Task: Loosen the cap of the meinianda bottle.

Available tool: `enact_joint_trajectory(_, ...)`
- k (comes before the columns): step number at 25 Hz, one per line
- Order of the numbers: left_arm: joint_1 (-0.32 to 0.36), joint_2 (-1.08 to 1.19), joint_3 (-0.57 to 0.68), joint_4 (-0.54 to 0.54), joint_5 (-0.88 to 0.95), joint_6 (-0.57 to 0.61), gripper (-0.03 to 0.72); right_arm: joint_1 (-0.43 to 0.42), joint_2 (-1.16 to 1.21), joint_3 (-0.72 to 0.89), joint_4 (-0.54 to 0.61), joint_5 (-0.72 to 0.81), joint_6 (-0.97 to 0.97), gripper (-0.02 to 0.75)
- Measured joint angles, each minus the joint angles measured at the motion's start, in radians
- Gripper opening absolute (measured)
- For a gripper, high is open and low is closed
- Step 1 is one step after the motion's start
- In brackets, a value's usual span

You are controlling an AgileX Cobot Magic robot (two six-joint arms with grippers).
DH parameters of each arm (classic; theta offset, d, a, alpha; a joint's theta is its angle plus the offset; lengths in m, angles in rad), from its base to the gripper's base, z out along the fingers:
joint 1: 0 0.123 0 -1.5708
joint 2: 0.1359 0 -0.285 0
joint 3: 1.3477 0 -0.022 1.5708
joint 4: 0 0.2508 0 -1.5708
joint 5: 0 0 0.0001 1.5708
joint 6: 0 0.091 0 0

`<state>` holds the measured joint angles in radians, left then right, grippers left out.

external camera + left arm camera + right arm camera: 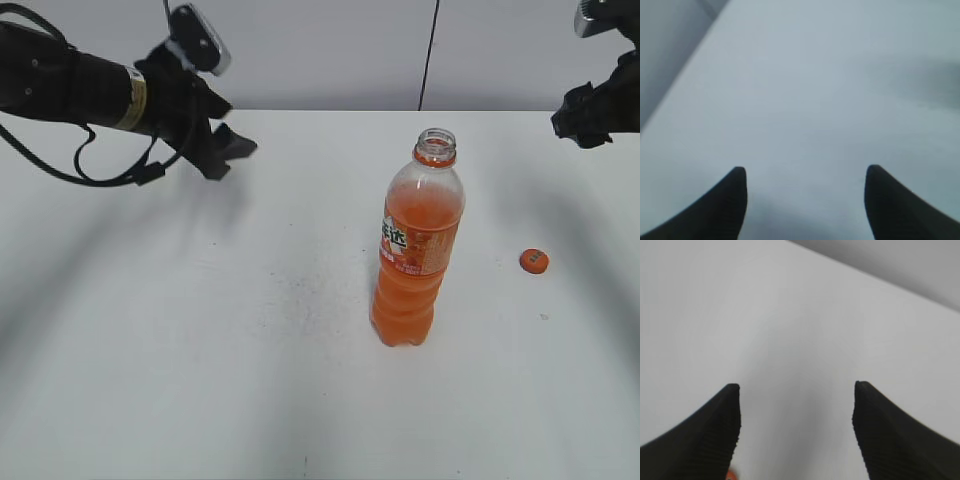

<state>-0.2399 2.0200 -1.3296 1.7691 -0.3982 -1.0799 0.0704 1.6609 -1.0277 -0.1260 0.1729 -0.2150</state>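
The meinianda bottle [416, 245] stands upright on the white table, right of centre, with its mouth open and no cap on it. The orange cap [534, 261] lies on the table to the bottle's right; a sliver of it shows at the bottom edge of the right wrist view [730, 475]. My left gripper [228, 152] hangs open and empty above the far left of the table, and its wrist view [805, 172] shows only bare table. My right gripper [580, 122] is at the far right edge, raised, open and empty in its wrist view [796, 387].
The white table [200, 330] meets a grey wall at the back, with a dark vertical seam [430, 55] behind the bottle. Black cables [80, 165] hang from the left arm.
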Motion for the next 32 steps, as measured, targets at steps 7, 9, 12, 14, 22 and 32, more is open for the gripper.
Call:
enact_joint_trajectory(7,0.000,-0.037,0.002,-0.190,0.638,0.034,0.448,0.000,-0.030,-0.010,-0.080,-0.051,0.000,0.526)
enact_joint_trajectory(9,0.000,-0.037,0.002,-0.287,0.756,0.143,0.445,-0.004,-0.030,-0.028,-0.082,-0.044,-0.001,0.526)
enact_joint_trajectory(12,0.003,-0.042,0.002,-0.580,0.917,0.410,0.443,-0.020,-0.030,-0.063,-0.082,-0.017,0.025,0.526)
enact_joint_trajectory(14,0.010,-0.047,0.002,-0.797,1.006,0.617,0.443,-0.041,-0.030,-0.093,-0.082,0.037,0.090,0.526)
enact_joint_trajectory(22,0.042,-0.136,-0.011,-1.489,1.316,1.120,0.443,-0.074,-0.030,-0.290,-0.033,0.533,0.199,0.526)
enact_joint_trajectory(32,0.065,-0.378,-0.208,-1.649,1.605,1.177,0.440,-0.074,-0.048,-0.526,0.178,1.014,0.026,0.526)
